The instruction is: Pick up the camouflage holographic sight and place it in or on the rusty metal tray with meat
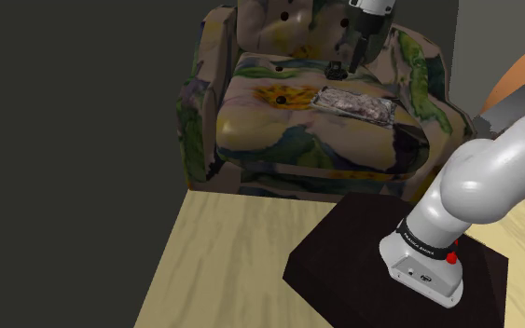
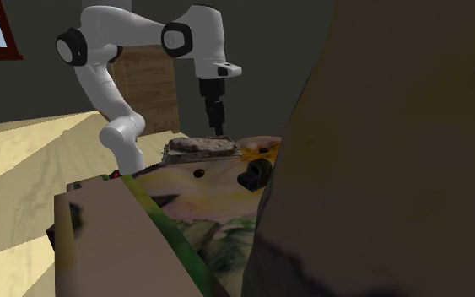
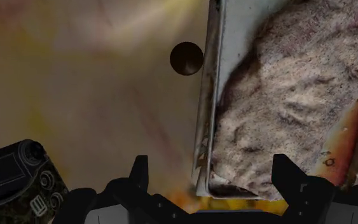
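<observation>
Shoulder: sight point(image 1: 333, 68) sits near the back edge of the armchair seat point(image 1: 269, 116), tray point(image 1: 355, 104) just beside it; my gripper point(image 1: 349, 63) hangs above them. 2nd ext.: I'm over the tray's edge. Wrist: fingers spread, empty, sight off-centre. Best to shift over the sight, centre it, then descend.

We record the armchair point(image 1: 279, 121) upholstery as a floral print in yellow, cream, green and dark purple. The sight point(image 3: 21, 181) is black on top, with an olive-and-tan camouflage pattern on its body. The tray point(image 3: 204, 127) is pale grey, with orange-brown rust along its rim. The meat point(image 3: 285, 108) is mottled grey-pink. The arm point(image 1: 484, 186) is white, the gripper point(image 3: 212, 170) black, the stand point(image 1: 344, 252) dark brown and the floor point(image 1: 232, 242) pale wood-grain.
</observation>
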Available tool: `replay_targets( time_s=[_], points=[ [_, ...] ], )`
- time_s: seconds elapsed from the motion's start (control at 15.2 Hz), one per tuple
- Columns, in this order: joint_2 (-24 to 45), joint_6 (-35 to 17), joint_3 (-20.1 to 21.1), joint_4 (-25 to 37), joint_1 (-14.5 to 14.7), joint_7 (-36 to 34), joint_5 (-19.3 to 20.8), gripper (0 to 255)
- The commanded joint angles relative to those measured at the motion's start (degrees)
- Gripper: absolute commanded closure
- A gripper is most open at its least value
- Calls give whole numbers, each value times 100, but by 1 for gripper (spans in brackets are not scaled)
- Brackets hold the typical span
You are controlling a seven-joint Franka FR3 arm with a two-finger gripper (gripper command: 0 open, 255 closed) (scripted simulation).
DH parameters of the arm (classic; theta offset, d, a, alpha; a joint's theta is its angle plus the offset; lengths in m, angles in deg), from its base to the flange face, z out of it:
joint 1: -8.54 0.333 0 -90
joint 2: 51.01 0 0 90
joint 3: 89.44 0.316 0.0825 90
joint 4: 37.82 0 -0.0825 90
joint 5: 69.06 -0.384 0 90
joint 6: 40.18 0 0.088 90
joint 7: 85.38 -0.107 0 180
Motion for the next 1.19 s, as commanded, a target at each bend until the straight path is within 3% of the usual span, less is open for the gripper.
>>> replay_targets(
  time_s=[0.0,0.26,0.46,0.86,1.12],
  points=[
    [513,-6,-289,455,29,501,-164,0],
    [1567,102,-737,1419,-4,1446,-678,0],
    [2457,303,-960,2277,-188,2160,-1191,0],
    [4321,1064,-975,4436,-1047,3266,-2213,0],
    [4259,723,-953,4038,-980,3271,-2180,0]
  ],
)
